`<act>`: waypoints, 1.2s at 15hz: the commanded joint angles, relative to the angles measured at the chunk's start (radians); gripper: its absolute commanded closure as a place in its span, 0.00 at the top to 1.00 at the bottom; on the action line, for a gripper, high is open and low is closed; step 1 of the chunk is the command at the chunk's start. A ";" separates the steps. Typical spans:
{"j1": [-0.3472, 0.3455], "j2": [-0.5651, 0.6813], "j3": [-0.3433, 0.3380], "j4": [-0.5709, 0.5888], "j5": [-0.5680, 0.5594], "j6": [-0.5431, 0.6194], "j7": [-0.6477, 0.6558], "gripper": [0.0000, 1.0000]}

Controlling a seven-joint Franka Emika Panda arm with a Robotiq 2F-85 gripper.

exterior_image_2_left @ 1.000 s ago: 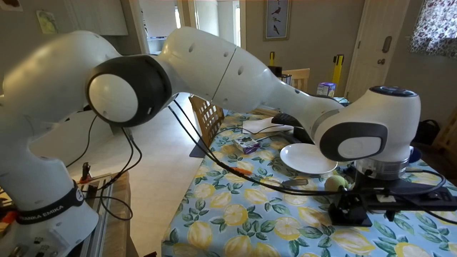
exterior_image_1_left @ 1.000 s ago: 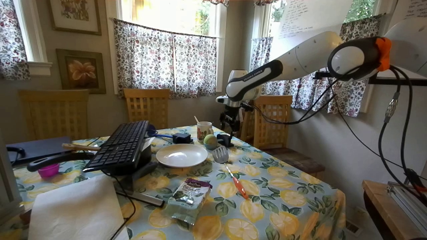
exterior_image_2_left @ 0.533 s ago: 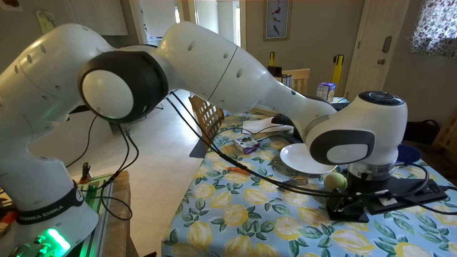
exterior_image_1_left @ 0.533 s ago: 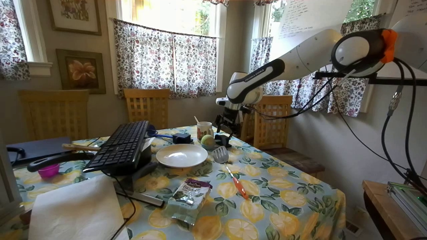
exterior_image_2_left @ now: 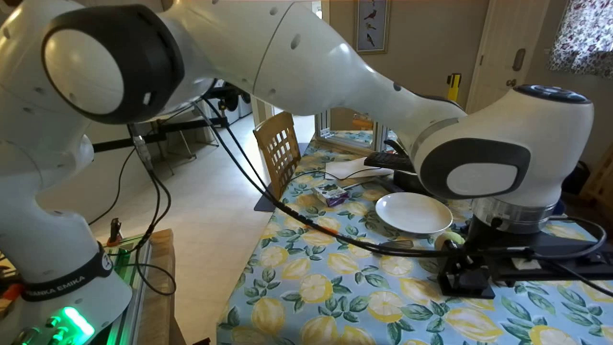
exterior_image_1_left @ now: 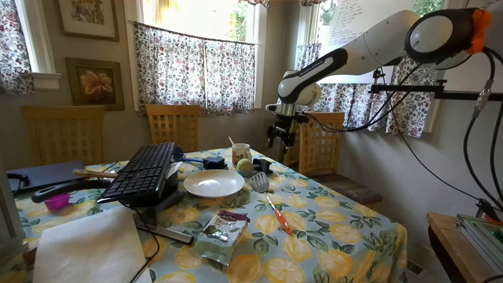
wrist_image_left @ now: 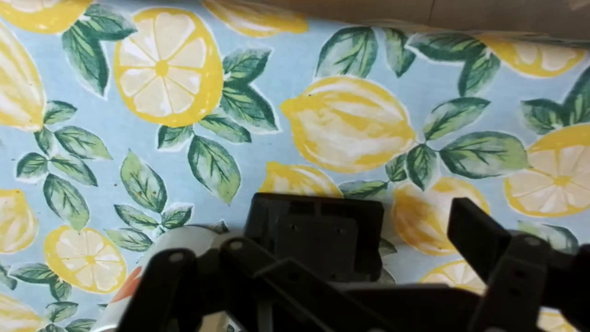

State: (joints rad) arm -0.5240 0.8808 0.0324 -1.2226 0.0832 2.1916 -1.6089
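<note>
Gripper (exterior_image_1_left: 279, 144) has risen (jaws apart), w/ blk block (wrist_image_left: 318, 235) below.

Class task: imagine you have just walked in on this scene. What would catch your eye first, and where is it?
The big white Franka Emika arm arches across the top of an exterior view, its open gripper hanging near a boxy black object. Next, the bright lemon-print tablecloth fills most of the wrist view. In an exterior view, the white plate lies between the black keyboard and the orange-handled slotted spatula.
</note>
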 commanded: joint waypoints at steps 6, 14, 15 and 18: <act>0.025 0.039 0.016 0.010 0.043 -0.009 0.125 1.00; 0.072 0.116 -0.013 0.046 0.031 0.165 0.215 1.00; 0.074 0.124 -0.011 0.050 0.029 0.181 0.220 1.00; 0.081 0.149 -0.009 0.076 0.021 0.180 0.228 1.00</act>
State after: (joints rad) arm -0.4554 0.9865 0.0303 -1.2045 0.1131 2.3665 -1.4067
